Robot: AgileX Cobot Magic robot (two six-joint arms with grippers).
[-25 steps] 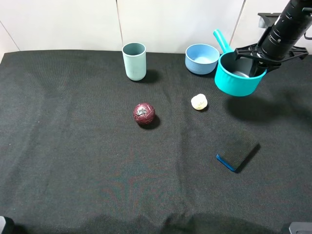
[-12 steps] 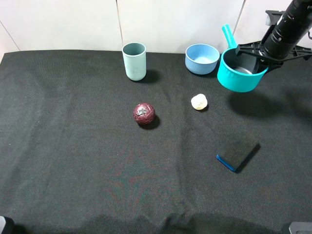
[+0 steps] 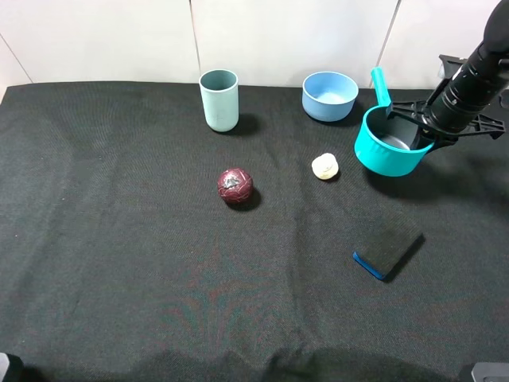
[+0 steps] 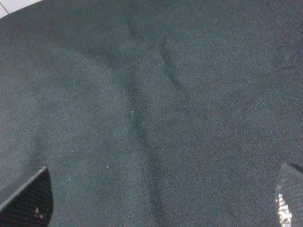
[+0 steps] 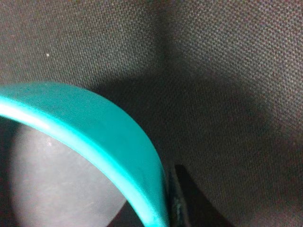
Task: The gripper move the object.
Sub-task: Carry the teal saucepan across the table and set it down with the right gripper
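One gripper (image 3: 423,129), the right, is clamped shut on the saucepan (image 3: 382,155) rim, probably so the wall carries it. The pan hangs tilted, seemingly just off the cloth (image 3: 159,263), far right near the blue bowl (image 3: 328,94).

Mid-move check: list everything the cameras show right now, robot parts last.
saucepan: one, teal with grey inside, back right, tilted, handle pointing to the back
bowl: one, light blue, at the back, just left of the saucepan
cup: one, pale teal, upright, at the back, left of centre
ball: one, dark red, near the middle
cream lump: one, cream, right of the ball
block: one, black top with blue edge, front right
cloth: one, black, covering the table
right gripper: one, black, shut on the saucepan's rim
left gripper: one, black, open over bare cloth, seen only in the left wrist view
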